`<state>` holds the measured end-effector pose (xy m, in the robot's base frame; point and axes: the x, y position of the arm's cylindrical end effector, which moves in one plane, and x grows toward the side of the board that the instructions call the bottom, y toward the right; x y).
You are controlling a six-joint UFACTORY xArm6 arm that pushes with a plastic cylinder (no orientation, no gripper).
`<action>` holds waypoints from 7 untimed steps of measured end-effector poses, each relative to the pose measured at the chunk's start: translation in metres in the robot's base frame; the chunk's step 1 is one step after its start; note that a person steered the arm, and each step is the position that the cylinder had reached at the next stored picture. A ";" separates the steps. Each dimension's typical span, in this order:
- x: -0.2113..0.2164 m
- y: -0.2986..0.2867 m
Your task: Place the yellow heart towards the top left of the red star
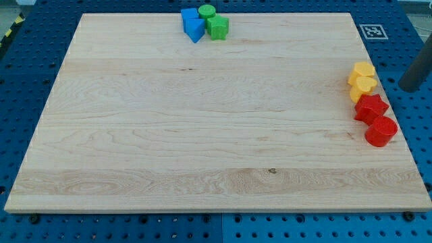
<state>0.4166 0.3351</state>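
The yellow heart [363, 86] lies near the board's right edge, touching the red star [370, 107] just below it. A second yellow block [362, 70] sits right above the heart and touches it. A red cylinder [381, 131] lies below the star and to its right. My tip [408, 87] is off the board, over the blue pegboard to the right of the yellow blocks, and touches no block.
The wooden board [202, 121] lies on a blue pegboard. At the top edge, a little left of centre, is a cluster of a blue cube [190, 16], a blue triangle [195, 30], a green cylinder [206, 11] and a green star [217, 27]. A marker tag [372, 31] sits at the top right corner.
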 end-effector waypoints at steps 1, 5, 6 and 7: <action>0.007 -0.007; -0.001 -0.096; -0.001 -0.107; 0.004 -0.119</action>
